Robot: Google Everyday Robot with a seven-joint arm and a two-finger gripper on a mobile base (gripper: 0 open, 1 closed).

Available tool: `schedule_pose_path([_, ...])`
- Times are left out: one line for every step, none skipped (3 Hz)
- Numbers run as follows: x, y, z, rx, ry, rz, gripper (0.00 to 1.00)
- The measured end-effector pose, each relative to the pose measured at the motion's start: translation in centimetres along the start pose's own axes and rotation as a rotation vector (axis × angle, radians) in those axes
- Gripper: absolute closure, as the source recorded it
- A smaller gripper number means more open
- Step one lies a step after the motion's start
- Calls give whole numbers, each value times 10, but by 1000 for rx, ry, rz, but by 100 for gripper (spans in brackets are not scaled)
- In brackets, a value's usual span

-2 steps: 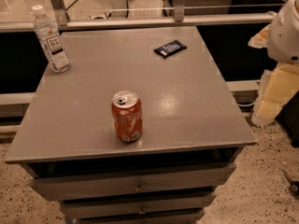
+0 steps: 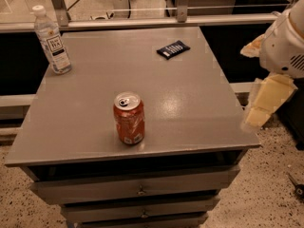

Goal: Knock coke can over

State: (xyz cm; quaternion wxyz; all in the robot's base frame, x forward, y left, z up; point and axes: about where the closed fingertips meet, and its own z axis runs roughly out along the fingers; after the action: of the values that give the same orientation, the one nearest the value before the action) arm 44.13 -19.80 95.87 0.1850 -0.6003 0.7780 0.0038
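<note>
Camera view, the only one: we saw the coke can (image 2: 129,118) standing upright on the grey desk (image 2: 199,108). It was near the front edge and a little left of centre, with its silver top and pull tab facing up and whitish markings on its side. Nothing touched it.

The arm (image 2: 285,44) came in from the right edge of the frame, off the desk's right side. It showed a bulky white housing up high, with pale yellow parts hanging down and to the left from it. We took the lower pale yellow part as the tool (image 2: 264,102). It hovered just beside the desk's right front corner, angled down toward the desk edge and well apart from the can. We could not tell whether the tool was open or closed.

A clear plastic bottle (image 2: 51,41) with a white cap stood upright at the far left corner of the desk. A small dark packet (image 2: 173,49) lay flat toward the far right. Below the desk top we noted drawers (image 2: 137,186) with small handles, and a speckled floor (image 2: 266,189) around the desk.
</note>
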Motion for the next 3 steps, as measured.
schedule_pose_path([-34,7,39,-54,-174,3,0])
schedule_pose_path([-77,14,63,-113,-357,-12,0])
schedule_pose_path([-121,33,82,-176,-522,-64,0])
